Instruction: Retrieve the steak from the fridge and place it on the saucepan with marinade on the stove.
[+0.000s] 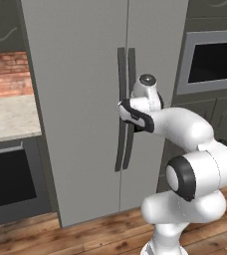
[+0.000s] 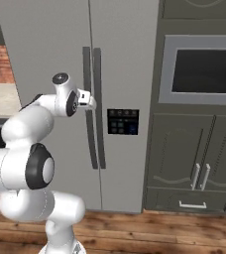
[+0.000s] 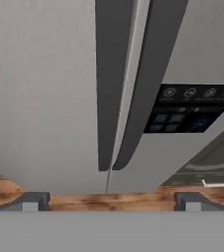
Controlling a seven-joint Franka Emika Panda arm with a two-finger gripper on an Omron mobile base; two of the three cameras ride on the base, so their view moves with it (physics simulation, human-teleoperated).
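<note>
The fridge [image 1: 75, 99] [image 2: 45, 49] [image 3: 40, 98] stands straight ahead with both doors shut, so the steak is hidden. Two long dark handles [image 1: 121, 74] [image 2: 97, 74] [image 3: 109, 74] run down its middle seam. My gripper [image 2: 91, 101] [image 3: 111, 201] is open and empty, close in front of the handles at about mid height. In the hand view the lower ends of both handles hang above the gap between the two fingertips [image 3: 33, 199]. The saucepan, marinade and stove are out of view.
A dark dispenser panel [image 2: 123, 121] [image 3: 187, 110] sits on the right door. Right of the fridge is a built-in wall oven [image 1: 215, 62] [image 2: 204, 69] above dark cabinets [image 2: 199, 163]. A beige counter [image 1: 8, 117] with a brick wall lies to the left.
</note>
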